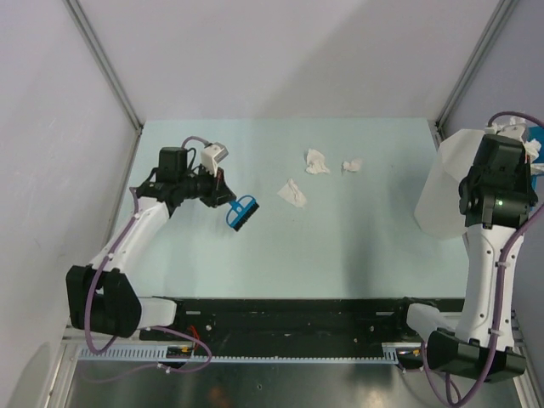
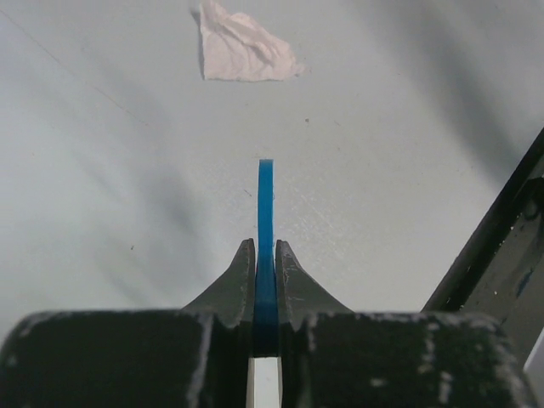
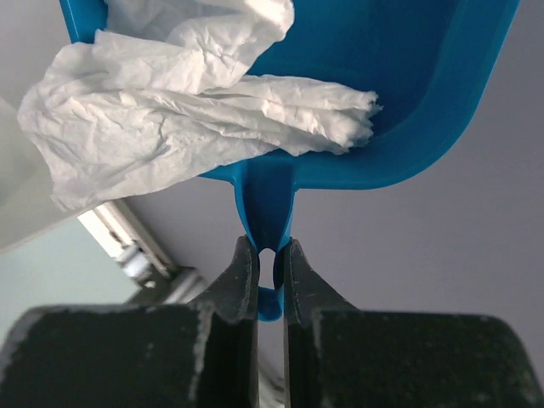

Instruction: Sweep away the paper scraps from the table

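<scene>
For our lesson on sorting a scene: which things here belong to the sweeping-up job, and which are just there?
Belongs to the job:
paper scraps on the table
blue brush, clamped in the left gripper
blue dustpan, holding more paper, clamped in the right gripper
white bin, probably

Just there:
black rail strip
grey walls

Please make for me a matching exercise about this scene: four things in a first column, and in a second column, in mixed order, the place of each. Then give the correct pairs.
Column one:
1. brush
2. dustpan
3. white bin
4. loose paper scraps

Column two:
A. lying on the table
B. at the table's right side
C. clamped in the left end effector
D. clamped by its handle in the right end effector, crumpled paper inside

Pairs: 1-C, 2-D, 3-B, 4-A.
</scene>
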`<state>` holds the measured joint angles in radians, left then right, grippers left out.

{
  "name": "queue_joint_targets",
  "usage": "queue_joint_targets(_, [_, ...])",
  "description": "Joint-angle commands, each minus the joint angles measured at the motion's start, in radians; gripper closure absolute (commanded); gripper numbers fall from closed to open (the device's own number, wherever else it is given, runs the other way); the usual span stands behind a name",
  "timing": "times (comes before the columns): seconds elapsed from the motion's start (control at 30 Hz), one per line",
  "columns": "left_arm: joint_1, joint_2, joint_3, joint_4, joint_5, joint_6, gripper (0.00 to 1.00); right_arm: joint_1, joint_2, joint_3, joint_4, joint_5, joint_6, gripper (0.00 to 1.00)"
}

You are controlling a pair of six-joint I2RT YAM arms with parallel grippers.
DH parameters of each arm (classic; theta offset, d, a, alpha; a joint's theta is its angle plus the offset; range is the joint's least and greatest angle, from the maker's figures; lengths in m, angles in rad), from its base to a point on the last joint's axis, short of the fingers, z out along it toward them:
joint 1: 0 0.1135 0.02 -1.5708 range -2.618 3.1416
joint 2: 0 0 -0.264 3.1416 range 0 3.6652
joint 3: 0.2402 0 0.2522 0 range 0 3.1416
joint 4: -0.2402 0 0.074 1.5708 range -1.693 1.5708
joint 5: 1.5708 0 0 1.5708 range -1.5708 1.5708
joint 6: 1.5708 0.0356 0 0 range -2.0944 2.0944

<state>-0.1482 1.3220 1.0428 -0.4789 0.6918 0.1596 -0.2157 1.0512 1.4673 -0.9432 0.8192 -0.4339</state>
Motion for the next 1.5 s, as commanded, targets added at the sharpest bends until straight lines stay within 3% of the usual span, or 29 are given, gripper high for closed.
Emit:
queue_joint_targets(0.0, [-0.017, -0.090, -0.016, 0.023, -0.022, 0.083, 1.00, 0.004, 0.006, -0.042, 0.205, 0.205, -0.256, 1.00])
queue_joint_targets(0.2, [-0.017, -0.135, -0.029, 0.023, 0.005, 0.090, 1.00, 0.019, 0.046, -0.172, 0.319, 0.363, -0.537, 1.00])
queue_joint_targets(0.37, [-0.017, -0.148, -0.033, 0.023, 0.006, 0.095, 1.00, 0.016, 0.078, -0.190, 0.392, 0.393, -0.692, 1.00])
queue_joint_targets(0.63, [-0.017, -0.144, -0.033, 0.023, 0.008, 0.092, 1.00, 0.134, 0.151, -0.217, 0.463, 0.477, -0.798, 1.00])
queue_joint_targets(0.9, [-0.017, -0.124, -0.032, 0.023, 0.006, 0.087, 1.00, 0.157, 0.072, -0.213, 0.791, 0.448, -0.905, 1.00])
queue_joint_targets(1.0, [-0.021, -0.112, -0.020, 0.023, -0.001, 0.080, 1.00, 0.211, 0.055, -0.202, 0.897, 0.462, -0.917, 1.00])
queue_joint_targets(1.13, [-0.060, -0.093, 0.013, 0.029, -0.072, 0.084, 1.00, 0.358, 0.067, -0.148, 0.932, 0.547, -0.921, 1.00])
queue_joint_targets(1.17, [-0.085, -0.084, 0.026, 0.031, -0.090, 0.084, 1.00, 0.434, 0.070, -0.142, 1.022, 0.596, -0.963, 1.00])
queue_joint_targets(1.27, [-0.148, -0.026, 0.121, 0.039, -0.167, 0.081, 1.00, 0.585, 0.085, -0.105, 1.176, 0.647, -1.026, 1.00])
queue_joint_targets(1.47, [-0.298, 0.166, 0.350, 0.048, -0.317, 0.002, 1.00, 0.754, 0.121, -0.016, 1.224, 0.704, -0.991, 1.00])
